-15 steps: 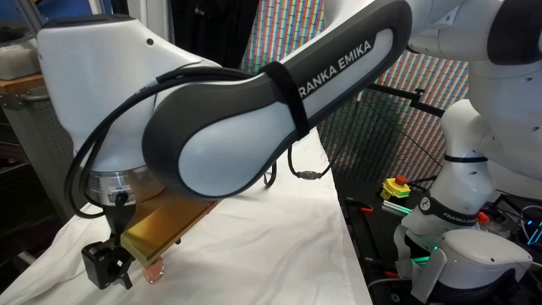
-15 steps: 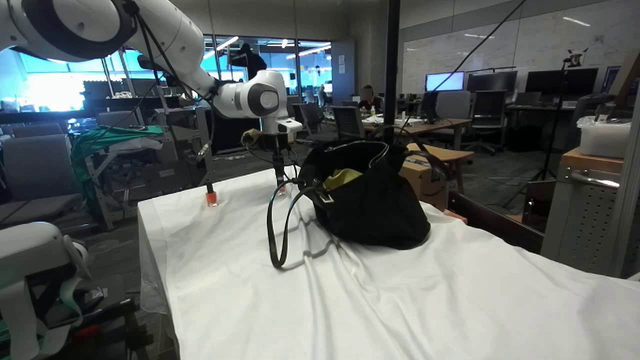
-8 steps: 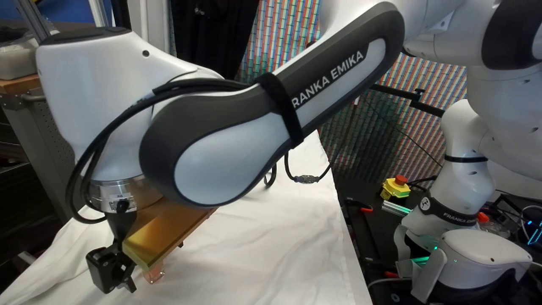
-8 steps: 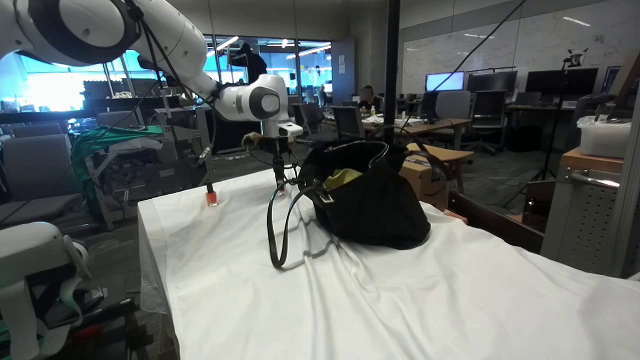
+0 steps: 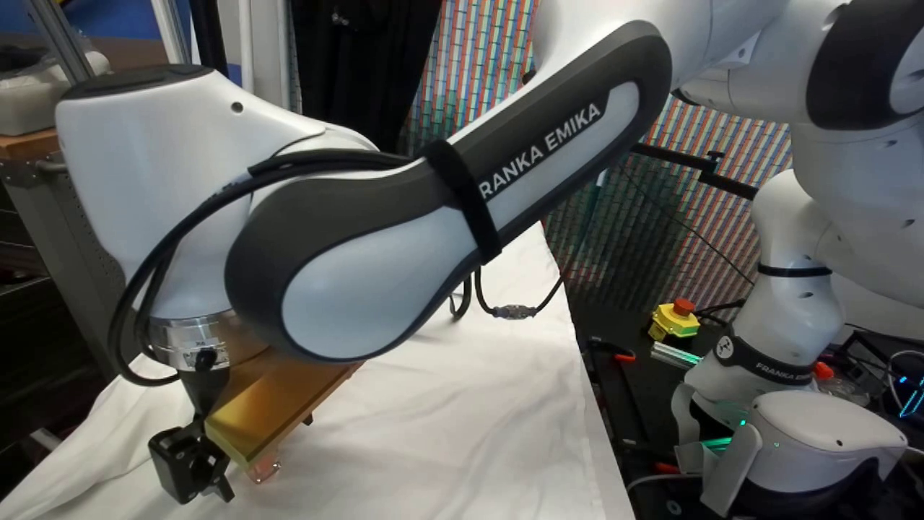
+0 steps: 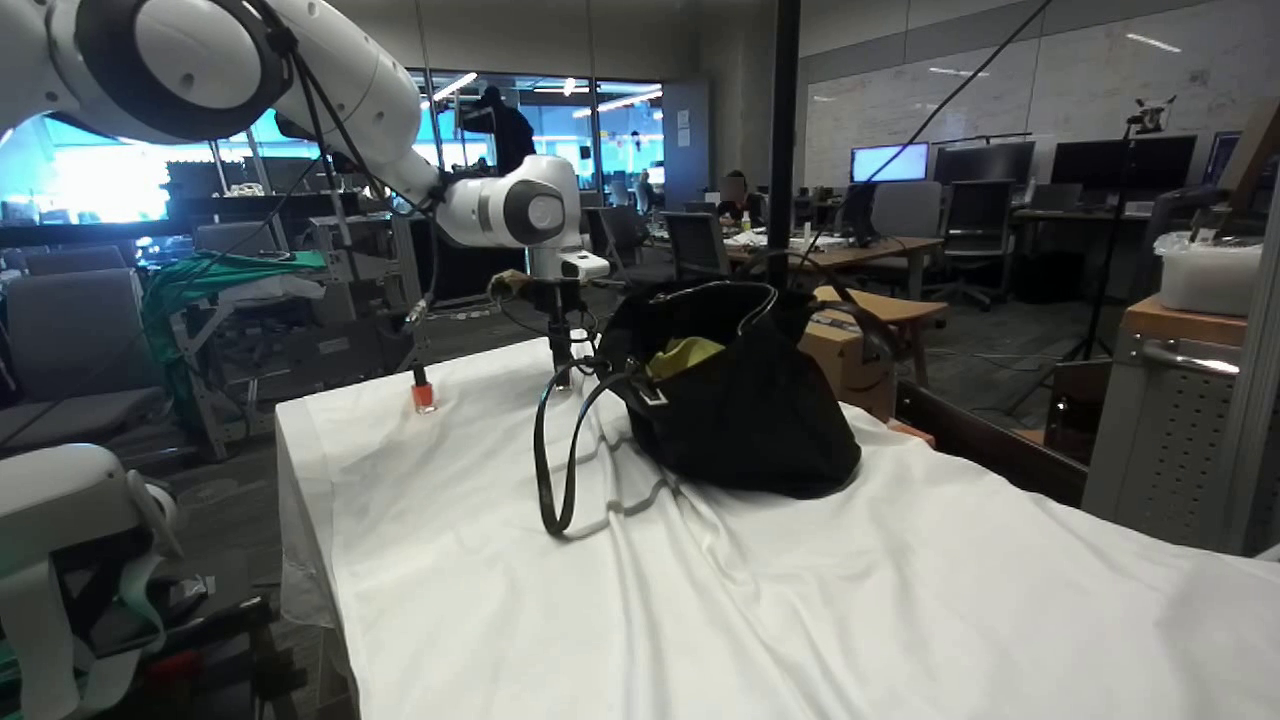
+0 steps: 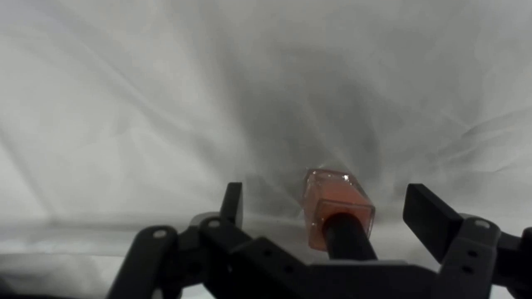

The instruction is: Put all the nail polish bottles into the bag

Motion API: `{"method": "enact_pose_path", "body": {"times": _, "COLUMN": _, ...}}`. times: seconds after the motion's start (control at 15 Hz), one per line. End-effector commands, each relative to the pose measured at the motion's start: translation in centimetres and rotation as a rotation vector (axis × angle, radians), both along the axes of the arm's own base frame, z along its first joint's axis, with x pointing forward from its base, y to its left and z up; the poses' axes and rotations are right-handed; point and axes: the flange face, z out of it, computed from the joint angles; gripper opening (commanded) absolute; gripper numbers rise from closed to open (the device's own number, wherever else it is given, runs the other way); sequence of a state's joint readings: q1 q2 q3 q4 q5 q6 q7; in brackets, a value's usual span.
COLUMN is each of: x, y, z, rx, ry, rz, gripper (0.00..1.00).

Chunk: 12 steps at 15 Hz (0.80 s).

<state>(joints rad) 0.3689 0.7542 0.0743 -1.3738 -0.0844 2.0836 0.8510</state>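
Note:
A salmon-pink nail polish bottle with a black cap stands upright on the white cloth. My gripper is lowered around it, jaws wide apart, with a visible gap between the bottle and each of the fingers. In an exterior view the same pink bottle peeks out beneath the gold-coloured part of the wrist. An orange-red nail polish bottle stands upright, apart, near the table's far edge. The black bag sits with its mouth open, yellowish-green lining showing. Its deeper inside is hidden.
The bag's looped handle droops onto the wrinkled white cloth, toward the gripper side. A cable hangs under the forearm. A grey cart stands beyond the table.
The arm has come down a little, bringing the open gripper lower around the pink bottle. Both bottles and the bag have stayed in place.

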Motion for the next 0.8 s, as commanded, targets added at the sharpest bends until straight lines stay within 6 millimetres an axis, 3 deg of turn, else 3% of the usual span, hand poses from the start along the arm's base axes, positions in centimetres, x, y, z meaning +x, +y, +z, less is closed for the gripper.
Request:
{"method": "enact_pose_path", "body": {"times": 0.0, "x": 1.03, "y": 0.06, "z": 0.17, "rx": 0.020, "ry": 0.019, "rz": -0.020, "gripper": 1.00}}
{"method": "enact_pose_path", "body": {"times": 0.53, "x": 1.28, "y": 0.01, "z": 0.05, "rx": 0.025, "ry": 0.034, "rz": -0.031, "gripper": 1.00}}
{"method": "enact_pose_path", "body": {"times": 0.6, "x": 1.28, "y": 0.03, "z": 0.04, "rx": 0.026, "ry": 0.036, "rz": -0.031, "gripper": 0.90}}
{"method": "enact_pose_path", "body": {"times": 0.67, "x": 1.30, "y": 0.06, "z": 0.05, "rx": 0.027, "ry": 0.037, "rz": -0.031, "gripper": 0.73}}
{"method": "enact_pose_path", "body": {"times": 0.73, "x": 1.32, "y": 0.09, "z": 0.06, "rx": 0.027, "ry": 0.037, "rz": -0.031, "gripper": 0.67}}
